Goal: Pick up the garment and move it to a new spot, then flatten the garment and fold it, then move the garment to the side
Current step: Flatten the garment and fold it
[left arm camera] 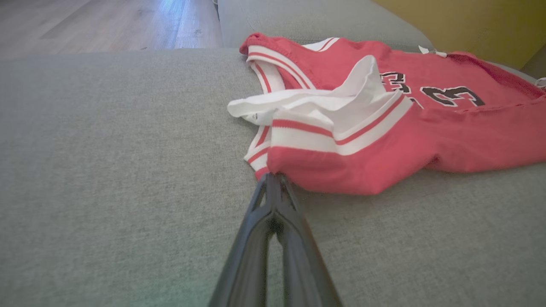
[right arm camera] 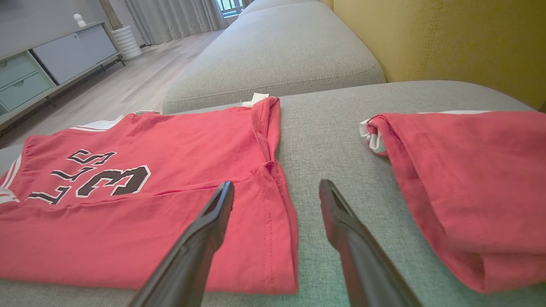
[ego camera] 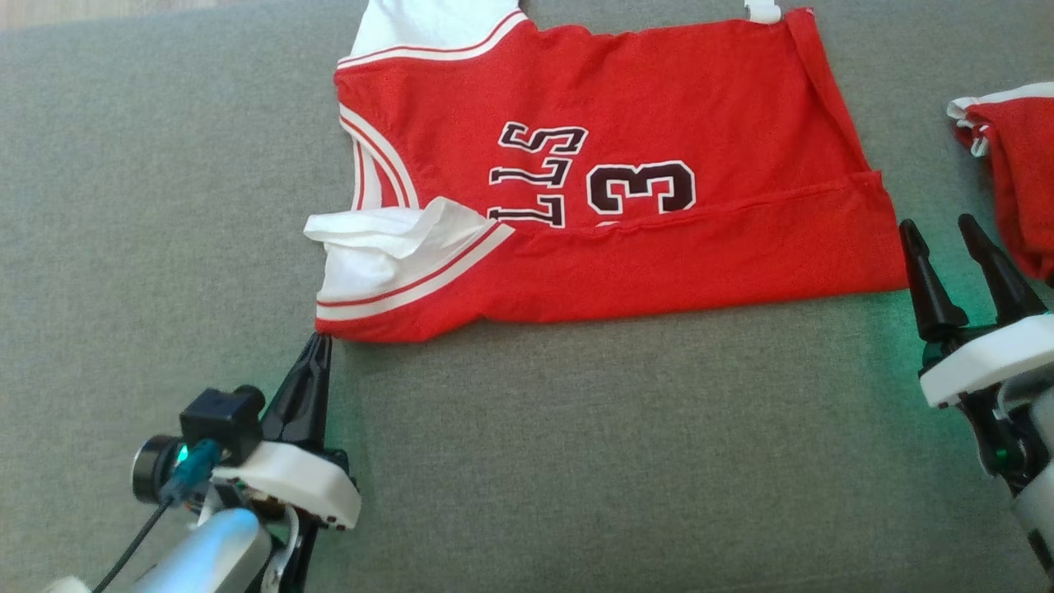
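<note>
The garment (ego camera: 659, 115) is a red jersey with white trim and black lettering, lying partly folded on a grey sofa cushion (ego camera: 576, 461). My left gripper (ego camera: 324, 338) is shut, its tips pinching the jersey's near left corner by the white-striped armhole. The left wrist view shows that gripper (left arm camera: 271, 175) closed on the edge of the red cloth (left arm camera: 426, 128). My right gripper (ego camera: 938, 221) stands open at the jersey's near right hem corner. In the right wrist view, the right gripper (right arm camera: 277, 184) straddles the hem edge of the jersey (right arm camera: 170, 140), with nothing held.
A second red folded garment (ego camera: 1017, 165) lies close to the right of my right gripper, also seen as red folded cloth (right arm camera: 460, 179). A yellow backrest (right arm camera: 426, 38) rises behind the cushion. Wood floor (left arm camera: 106, 21) and a low cabinet (right arm camera: 51, 59) lie beyond.
</note>
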Controlling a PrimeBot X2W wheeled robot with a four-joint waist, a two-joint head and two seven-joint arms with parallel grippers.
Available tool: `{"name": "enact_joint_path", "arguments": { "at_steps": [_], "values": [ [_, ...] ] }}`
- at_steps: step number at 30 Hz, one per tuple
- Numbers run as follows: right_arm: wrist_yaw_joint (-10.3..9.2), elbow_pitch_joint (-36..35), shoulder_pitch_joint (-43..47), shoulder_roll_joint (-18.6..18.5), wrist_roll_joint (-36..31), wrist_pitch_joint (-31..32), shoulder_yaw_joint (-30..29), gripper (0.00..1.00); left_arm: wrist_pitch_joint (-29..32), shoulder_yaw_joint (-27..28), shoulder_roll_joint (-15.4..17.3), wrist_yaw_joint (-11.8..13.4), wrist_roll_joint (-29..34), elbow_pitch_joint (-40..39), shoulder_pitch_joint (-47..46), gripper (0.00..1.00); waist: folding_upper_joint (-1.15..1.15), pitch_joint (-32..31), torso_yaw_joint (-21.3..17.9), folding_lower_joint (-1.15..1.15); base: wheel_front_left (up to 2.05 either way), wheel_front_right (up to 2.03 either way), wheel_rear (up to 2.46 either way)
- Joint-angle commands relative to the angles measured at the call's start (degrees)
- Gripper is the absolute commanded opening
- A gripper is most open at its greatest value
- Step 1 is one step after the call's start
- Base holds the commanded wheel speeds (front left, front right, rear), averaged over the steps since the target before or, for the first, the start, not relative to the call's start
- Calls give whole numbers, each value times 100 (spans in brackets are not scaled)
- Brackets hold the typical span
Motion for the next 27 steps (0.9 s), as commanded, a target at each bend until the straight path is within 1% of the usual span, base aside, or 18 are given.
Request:
{"name": "enact_joint_path", "arguments": {
  "at_steps": [1, 7, 14, 19, 23, 24, 25, 26, 27],
  "values": [
    [-5, -94, 87, -156, 45, -101, 40, 100, -75, 262, 245, 72, 30, -235, -60, 0, 0, -24, 8, 0, 0, 0, 0],
    [-5, -38, 127, -135, 82, -129, 32, 100, 47, 305, 515, 253, -18, -884, 224, 0, 0, -82, 35, 0, 0, 0, 0],
    [-5, 13, 143, -145, 117, -148, 23, 100, 236, 238, 680, 433, -93, -1459, 572, 0, 0, -106, 88, 0, 0, 0, 0],
    [-5, 36, 175, -174, 141, -157, -2, 100, 252, 243, 757, 545, -114, -1648, 733, 0, 0, -116, 150, 0, 0, 0, 0],
    [-5, 35, 194, -173, 156, -161, 3, 100, 193, 280, 665, 632, -85, -1620, 655, 0, 0, -99, 191, 0, 0, 0, 0],
    [-5, 30, 185, -169, 156, -162, 12, 100, 193, 277, 615, 634, -77, -1584, 591, 24, 0, -83, 194, 0, 0, 0, 0],
    [-5, 23, 169, -165, 154, -161, 22, 100, 205, 264, 565, 624, -67, -1531, 521, 45, 0, -62, 192, 0, 0, 0, 0],
    [-5, 15, 147, -161, 151, -159, 36, 100, 234, 236, 517, 601, -55, -1461, 443, 95, 0, -43, 185, 0, 0, 0, 0],
    [-5, 5, 123, -158, 149, -150, 56, 100, 248, 219, 457, 575, -48, -1385, 357, 100, 0, -19, 175, 0, 0, 0, 0]
  ]
}}
